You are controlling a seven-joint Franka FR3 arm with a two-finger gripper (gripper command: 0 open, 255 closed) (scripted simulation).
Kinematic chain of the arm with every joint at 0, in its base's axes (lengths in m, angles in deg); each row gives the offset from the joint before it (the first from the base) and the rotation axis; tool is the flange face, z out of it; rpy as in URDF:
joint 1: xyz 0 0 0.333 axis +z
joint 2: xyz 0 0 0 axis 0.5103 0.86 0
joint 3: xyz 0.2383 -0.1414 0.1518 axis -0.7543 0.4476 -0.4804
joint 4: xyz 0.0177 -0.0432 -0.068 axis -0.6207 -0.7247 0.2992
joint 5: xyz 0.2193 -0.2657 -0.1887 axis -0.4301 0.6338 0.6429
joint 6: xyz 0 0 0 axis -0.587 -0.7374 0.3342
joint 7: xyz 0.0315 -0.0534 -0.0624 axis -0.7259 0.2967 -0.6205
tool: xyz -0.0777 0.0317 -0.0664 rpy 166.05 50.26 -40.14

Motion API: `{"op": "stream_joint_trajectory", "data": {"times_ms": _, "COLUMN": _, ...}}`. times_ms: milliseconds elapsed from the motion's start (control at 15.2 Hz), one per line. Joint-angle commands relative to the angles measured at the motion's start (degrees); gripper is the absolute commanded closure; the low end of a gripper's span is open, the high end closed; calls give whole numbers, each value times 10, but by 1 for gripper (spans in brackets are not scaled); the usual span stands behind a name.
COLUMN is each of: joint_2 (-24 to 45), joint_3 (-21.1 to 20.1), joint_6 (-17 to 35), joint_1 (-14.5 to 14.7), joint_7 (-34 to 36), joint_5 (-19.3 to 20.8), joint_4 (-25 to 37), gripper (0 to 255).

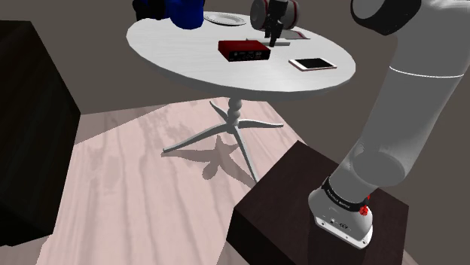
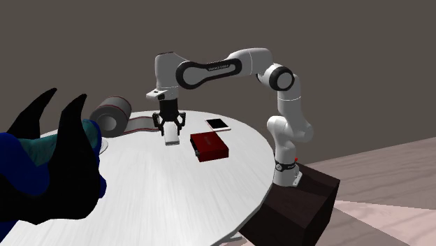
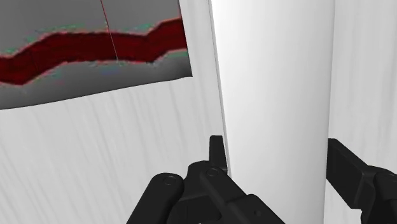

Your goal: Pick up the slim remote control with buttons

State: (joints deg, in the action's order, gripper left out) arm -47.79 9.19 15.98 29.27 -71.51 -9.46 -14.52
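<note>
Black fingers (image 3: pixel 217 156) of the gripper (image 3: pixel 273 143) stand closed, clasping either side of the slim white remote (image 3: pixel 277 76) — it lies flat on the round white table (image 2: pixel 175 189), its long axis running straight away between them.
</note>
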Motion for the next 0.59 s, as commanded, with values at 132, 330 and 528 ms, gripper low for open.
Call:
{"op": "stream_joint_trajectory", "data": {"times_ms": 132, "joint_2": 3, "joint_3": 0, "joint_6": -7, "joint_1": -2, "joint_7": -1, "joint_5": -1, "joint_4": 9, "gripper": 255}}
{"op": "stream_joint_trajectory", "data": {"times_ms": 330, "joint_2": 6, "joint_3": 1, "joint_6": -32, "joint_1": -4, "joint_7": -1, "joint_5": -2, "joint_4": 36, "gripper": 255}}
{"op": "stream_joint_trajectory", "data": {"times_ms": 528, "joint_2": 10, "joint_3": 2, "joint_6": -57, "joint_1": -8, "joint_7": -2, "joint_5": -5, "joint_4": 65, "gripper": 255}}
